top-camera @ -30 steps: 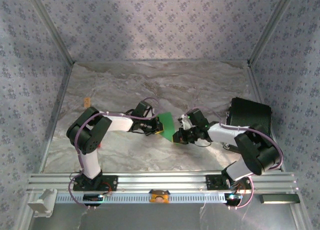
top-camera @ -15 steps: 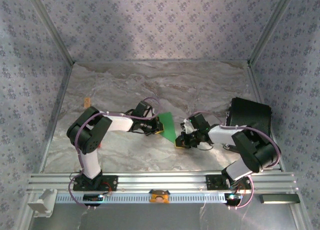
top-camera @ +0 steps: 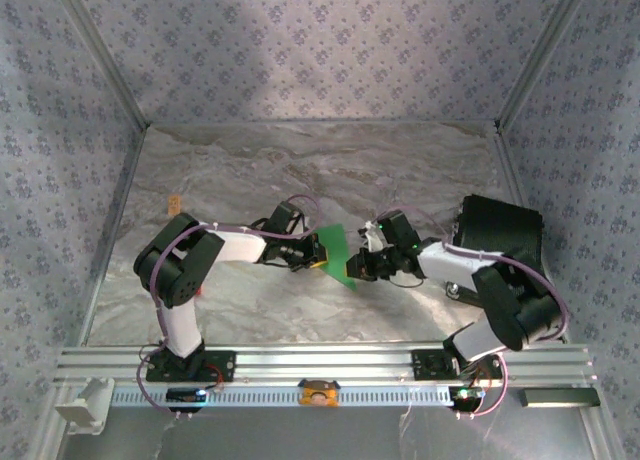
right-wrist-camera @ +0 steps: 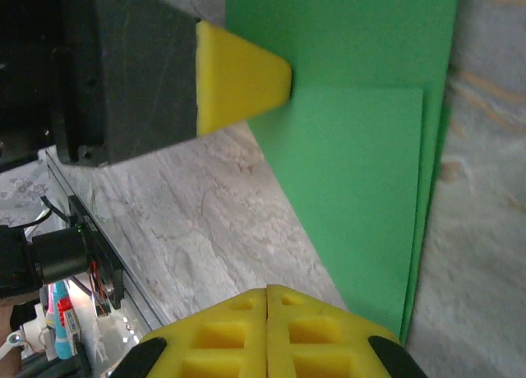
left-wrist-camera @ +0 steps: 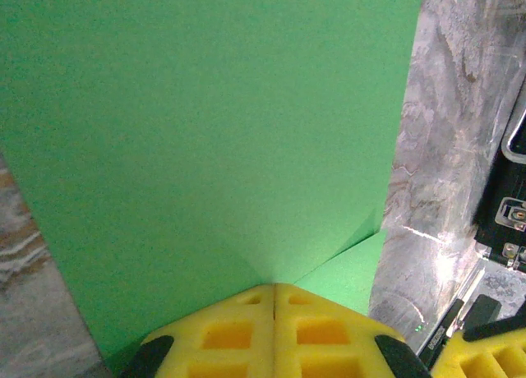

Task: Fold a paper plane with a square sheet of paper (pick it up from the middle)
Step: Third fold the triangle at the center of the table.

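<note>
Green paper (top-camera: 336, 252) at table (top-camera: 300, 170) centre

both arms reach inward, left tool (top-camera: 318, 259) and right tool (top-camera: 358, 271) closed, tips nearly meeting.

no legible text, no labels, no numbers
</note>
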Controlling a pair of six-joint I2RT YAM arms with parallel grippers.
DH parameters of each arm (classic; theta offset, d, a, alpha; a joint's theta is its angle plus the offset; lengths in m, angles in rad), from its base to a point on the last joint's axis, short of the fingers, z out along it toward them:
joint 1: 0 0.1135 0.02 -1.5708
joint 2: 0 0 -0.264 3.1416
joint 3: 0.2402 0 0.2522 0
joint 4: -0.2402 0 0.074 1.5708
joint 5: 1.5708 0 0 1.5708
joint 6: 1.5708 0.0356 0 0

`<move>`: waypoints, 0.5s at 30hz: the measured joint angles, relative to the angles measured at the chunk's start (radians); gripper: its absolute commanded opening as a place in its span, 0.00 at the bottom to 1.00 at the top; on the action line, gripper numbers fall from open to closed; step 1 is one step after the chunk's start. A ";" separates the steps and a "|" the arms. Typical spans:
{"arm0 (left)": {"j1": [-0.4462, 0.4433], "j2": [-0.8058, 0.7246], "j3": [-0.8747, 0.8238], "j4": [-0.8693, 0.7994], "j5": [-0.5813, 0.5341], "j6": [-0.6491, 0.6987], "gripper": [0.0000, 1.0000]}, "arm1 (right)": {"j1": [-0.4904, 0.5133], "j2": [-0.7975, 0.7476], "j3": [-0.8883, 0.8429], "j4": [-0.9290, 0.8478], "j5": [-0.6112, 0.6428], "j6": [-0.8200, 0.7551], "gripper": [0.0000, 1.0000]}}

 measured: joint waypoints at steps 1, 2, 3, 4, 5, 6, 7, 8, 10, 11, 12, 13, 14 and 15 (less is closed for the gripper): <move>0.000 0.000 0.000 0.000 0.000 0.000 0.00 | 0.000 0.023 0.004 0.004 -0.002 -0.002 0.08; 0.000 0.000 0.000 0.000 0.000 0.000 0.00 | 0.001 0.041 0.003 0.006 -0.002 -0.004 0.08; 0.000 0.000 0.000 0.000 0.000 0.000 0.00 | 0.001 0.061 -0.003 0.008 -0.002 -0.007 0.08; 0.000 0.000 0.000 0.000 0.000 0.000 0.00 | 0.001 0.073 -0.013 0.011 -0.002 -0.007 0.08; 0.000 0.000 0.000 0.000 0.000 0.000 0.00 | 0.000 0.080 -0.029 0.019 -0.002 -0.006 0.08; 0.000 0.000 0.000 0.000 0.001 0.000 0.00 | 0.000 0.080 -0.051 0.031 -0.009 -0.001 0.08; 0.000 0.000 0.000 0.000 0.001 0.000 0.00 | -0.002 0.076 -0.067 0.054 -0.016 0.001 0.08; 0.000 0.000 0.000 0.000 0.002 0.000 0.00 | -0.002 0.070 -0.076 0.068 -0.016 0.002 0.08; 0.000 0.000 0.000 0.000 0.004 0.000 0.00 | -0.002 0.047 -0.105 0.090 -0.015 0.009 0.08; 0.000 0.000 0.000 0.000 0.004 0.000 0.00 | -0.002 0.034 -0.120 0.095 -0.013 0.013 0.08; 0.000 0.000 0.000 0.000 0.004 0.000 0.00 | -0.002 0.017 -0.136 0.098 -0.009 0.022 0.08; 0.000 0.000 0.000 0.000 0.004 0.001 0.00 | -0.002 0.002 -0.150 0.097 -0.008 0.028 0.07; 0.000 0.000 0.000 0.000 0.004 0.003 0.00 | -0.002 -0.010 -0.159 0.097 -0.007 0.032 0.08; 0.000 0.000 0.000 0.000 0.004 0.005 0.00 | -0.002 -0.026 -0.168 0.088 -0.003 0.037 0.07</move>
